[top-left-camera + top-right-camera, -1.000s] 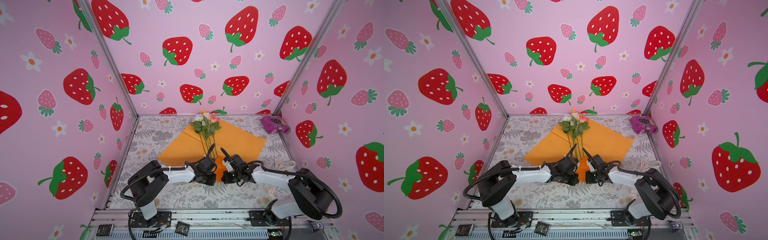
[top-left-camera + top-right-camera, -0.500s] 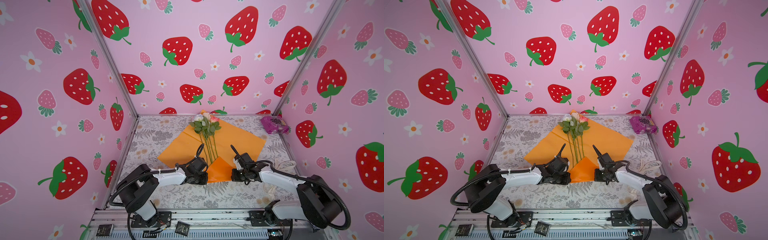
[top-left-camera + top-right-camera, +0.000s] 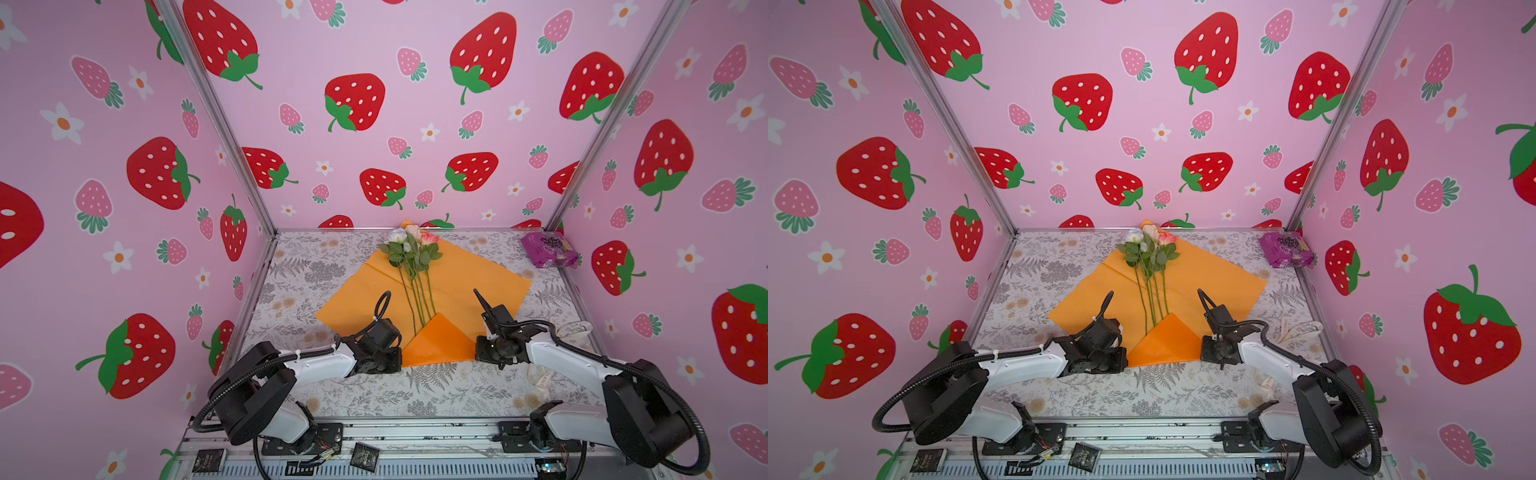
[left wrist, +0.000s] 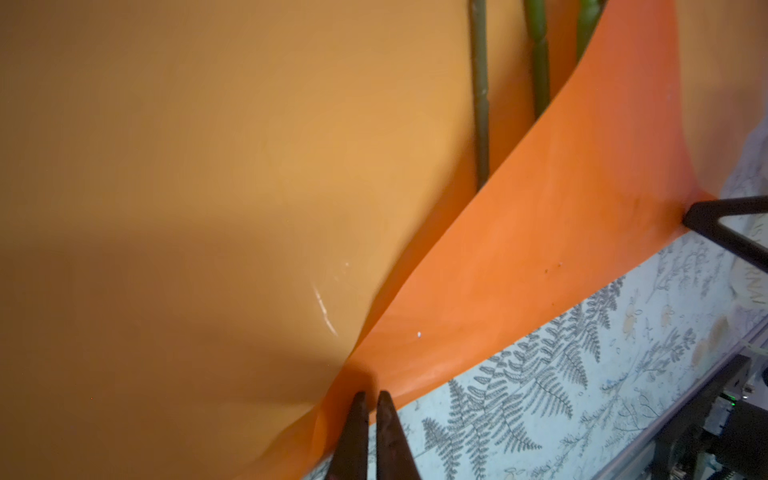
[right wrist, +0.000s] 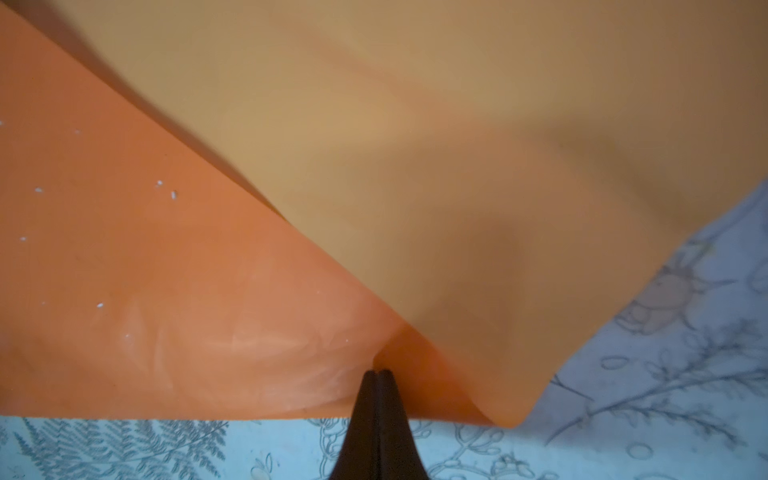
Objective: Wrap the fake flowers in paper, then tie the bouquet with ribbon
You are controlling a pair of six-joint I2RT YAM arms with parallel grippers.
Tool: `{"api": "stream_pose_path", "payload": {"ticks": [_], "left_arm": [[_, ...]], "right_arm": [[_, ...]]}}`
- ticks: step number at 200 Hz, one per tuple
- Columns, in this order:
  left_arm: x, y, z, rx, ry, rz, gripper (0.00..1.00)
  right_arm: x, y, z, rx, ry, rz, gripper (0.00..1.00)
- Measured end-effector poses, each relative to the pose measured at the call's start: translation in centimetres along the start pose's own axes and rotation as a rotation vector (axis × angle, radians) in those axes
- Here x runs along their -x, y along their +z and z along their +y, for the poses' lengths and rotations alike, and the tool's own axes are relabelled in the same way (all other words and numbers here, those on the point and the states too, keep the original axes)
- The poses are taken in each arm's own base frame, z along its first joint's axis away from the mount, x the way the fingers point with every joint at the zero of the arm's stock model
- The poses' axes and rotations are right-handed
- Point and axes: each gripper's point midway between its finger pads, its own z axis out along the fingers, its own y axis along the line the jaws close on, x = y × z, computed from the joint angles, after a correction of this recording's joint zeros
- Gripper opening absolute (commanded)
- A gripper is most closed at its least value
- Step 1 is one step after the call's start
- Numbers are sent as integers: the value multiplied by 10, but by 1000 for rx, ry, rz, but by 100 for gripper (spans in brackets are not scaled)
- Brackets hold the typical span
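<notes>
The counter (image 3: 436,395) has a grey leaf pattern and carries everything. In the middle of it lies the big orange wrapping paper (image 3: 469,282). It is spread out flat like a diamond, ready to go round the flowers.

The bouquet of fake flowers (image 3: 411,253) lies on top of the paper. The heads point to the back wall and the thin green stems (image 3: 419,295) point to the front.

The near corner of the paper is folded up over the stem ends and makes a brighter orange flap (image 3: 436,340). I think this is to hide the bottoms of the stems before the sides get wrapped. Nothing is tied yet, so the job looks early.

The two arms sit low, one at each end of the fold. The left claw (image 4: 371,397) is very narrow and nips the paper at the left end of the fold. The right claw (image 5: 378,374) is pinched tight on the paper at the other end. Holding both ends likely pulls the fold straight — a loose flap could spring back open.

A pale cloth strip (image 3: 575,330) lies beside the right arm. It may be for tying, but I cannot tell. A small purple packet (image 3: 548,249) sits in the far right corner, well apart.
</notes>
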Motion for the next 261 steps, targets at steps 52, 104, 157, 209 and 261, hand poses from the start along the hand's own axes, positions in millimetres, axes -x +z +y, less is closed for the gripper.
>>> {"api": "stream_pose_path", "payload": {"ticks": [52,104,157,209,261], "left_arm": [[2,-5,12,15,-41,-15,7],[0,-8,16,16,-47,-24,7],[-1,-8,17,22,-34,-19,7],[-3,-11,20,36,-35,-11,7],[-3,-11,20,37,-33,-11,7]], "right_arm": [[9,-2,-17,-65,63,-34,0],[8,-13,-21,-55,91,-69,4],[33,-46,67,339,-62,-159,7],[-17,-30,177,542,-330,10,1],[-47,2,187,508,-365,123,1]]}}
